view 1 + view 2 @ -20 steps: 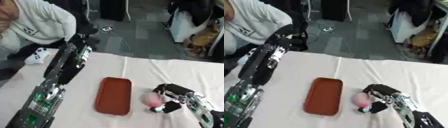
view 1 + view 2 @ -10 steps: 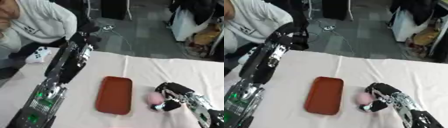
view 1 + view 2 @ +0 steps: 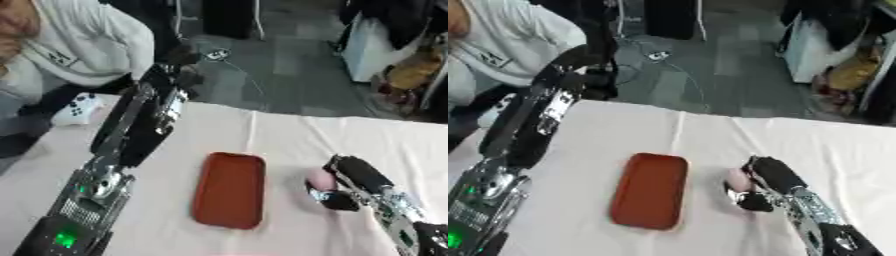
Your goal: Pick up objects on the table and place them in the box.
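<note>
— How much of the small pink rounded object (image 3: 320, 180) can you make out?

— Only its left side; your black right hand (image 3: 343, 183) covers the rest, and its shape stays unclear.

— And your left hand (image 3: 598, 80)?

— It's blurred against the dark floor beyond the desk's (image 3: 289, 137) far edge; you can't tell how the fingers are set.

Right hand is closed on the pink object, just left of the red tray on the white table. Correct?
Not quite: the side is wrong. The right hand is curled around the pink object, but they sit just right of the red tray, not left of it, slightly above the white table. The left eye view shows this clearly.
</note>
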Motion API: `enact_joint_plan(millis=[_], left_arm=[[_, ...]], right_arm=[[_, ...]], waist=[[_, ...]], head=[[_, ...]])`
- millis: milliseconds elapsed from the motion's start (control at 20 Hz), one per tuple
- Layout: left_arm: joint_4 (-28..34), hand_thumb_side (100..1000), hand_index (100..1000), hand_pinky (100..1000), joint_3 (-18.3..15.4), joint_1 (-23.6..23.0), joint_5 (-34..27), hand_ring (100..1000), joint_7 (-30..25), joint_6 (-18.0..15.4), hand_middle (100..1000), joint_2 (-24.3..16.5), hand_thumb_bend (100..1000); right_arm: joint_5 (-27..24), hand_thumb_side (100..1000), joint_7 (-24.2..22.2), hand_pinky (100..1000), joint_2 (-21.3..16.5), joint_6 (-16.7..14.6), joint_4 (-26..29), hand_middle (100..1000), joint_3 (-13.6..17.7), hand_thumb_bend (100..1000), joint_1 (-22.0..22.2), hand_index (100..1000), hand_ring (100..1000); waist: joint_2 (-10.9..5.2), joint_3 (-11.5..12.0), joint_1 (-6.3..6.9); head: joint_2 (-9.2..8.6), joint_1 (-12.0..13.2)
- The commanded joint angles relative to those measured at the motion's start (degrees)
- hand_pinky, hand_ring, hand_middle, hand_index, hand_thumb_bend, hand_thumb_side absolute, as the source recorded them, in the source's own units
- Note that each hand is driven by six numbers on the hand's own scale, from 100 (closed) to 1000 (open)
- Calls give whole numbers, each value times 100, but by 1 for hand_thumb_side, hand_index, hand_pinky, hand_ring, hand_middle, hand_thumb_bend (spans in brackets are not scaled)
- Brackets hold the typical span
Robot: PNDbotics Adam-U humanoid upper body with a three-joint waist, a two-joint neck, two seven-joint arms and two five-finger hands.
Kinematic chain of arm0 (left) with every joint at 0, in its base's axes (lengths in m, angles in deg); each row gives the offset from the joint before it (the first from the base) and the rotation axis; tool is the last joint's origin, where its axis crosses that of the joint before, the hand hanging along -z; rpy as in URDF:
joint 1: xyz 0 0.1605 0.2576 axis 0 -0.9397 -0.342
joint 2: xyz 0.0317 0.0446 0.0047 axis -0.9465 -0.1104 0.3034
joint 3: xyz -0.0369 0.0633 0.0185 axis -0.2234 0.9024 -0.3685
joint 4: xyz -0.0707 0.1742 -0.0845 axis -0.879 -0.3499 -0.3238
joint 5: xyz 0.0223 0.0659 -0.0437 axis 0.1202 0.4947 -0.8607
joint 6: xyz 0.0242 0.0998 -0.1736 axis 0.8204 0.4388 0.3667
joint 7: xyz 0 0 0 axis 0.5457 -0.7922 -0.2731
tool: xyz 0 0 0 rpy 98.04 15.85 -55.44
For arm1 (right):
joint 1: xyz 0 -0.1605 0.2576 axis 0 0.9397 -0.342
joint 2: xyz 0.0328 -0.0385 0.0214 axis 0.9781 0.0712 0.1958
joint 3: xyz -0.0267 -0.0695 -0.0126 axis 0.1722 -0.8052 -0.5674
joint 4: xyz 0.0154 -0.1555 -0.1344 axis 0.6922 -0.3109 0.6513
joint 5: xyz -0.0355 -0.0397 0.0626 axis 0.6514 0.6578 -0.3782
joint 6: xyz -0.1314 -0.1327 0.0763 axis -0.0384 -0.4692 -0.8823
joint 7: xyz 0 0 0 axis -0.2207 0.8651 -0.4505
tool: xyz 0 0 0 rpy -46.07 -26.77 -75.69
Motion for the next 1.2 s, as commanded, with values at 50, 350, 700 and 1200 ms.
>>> enact_joint_plan(millis=[50, 350, 700, 1200], left_arm=[[88, 798, 994, 738, -19, 90, -17, 750, -15, -14, 887, -48, 100], [88, 798, 994, 738, -26, 76, -15, 750, -13, -11, 887, -57, 100], [88, 798, 993, 739, -30, 59, -4, 751, -8, -7, 887, -73, 100], [88, 799, 993, 739, 19, 175, -31, 751, -90, -10, 887, 14, 100]], right_arm=[[23, 748, 377, 100, -79, -95, 45, 100, 20, 100, -81, 219, 100], [-55, 772, 610, 100, -182, -155, 281, 100, 6, 100, -127, 189, 100], [-1085, 764, 163, 100, -294, -21, 1262, 100, -241, 100, -388, 191, 100], [-1246, 767, -200, 100, 317, -96, 1363, 100, -505, 100, -678, 192, 100]], waist=[[-68, 0, 15], [-82, -9, 8], [-108, -13, -5], [-90, 108, -15]], head=[[-31, 76], [-10, 97], [20, 103], [-95, -24]])
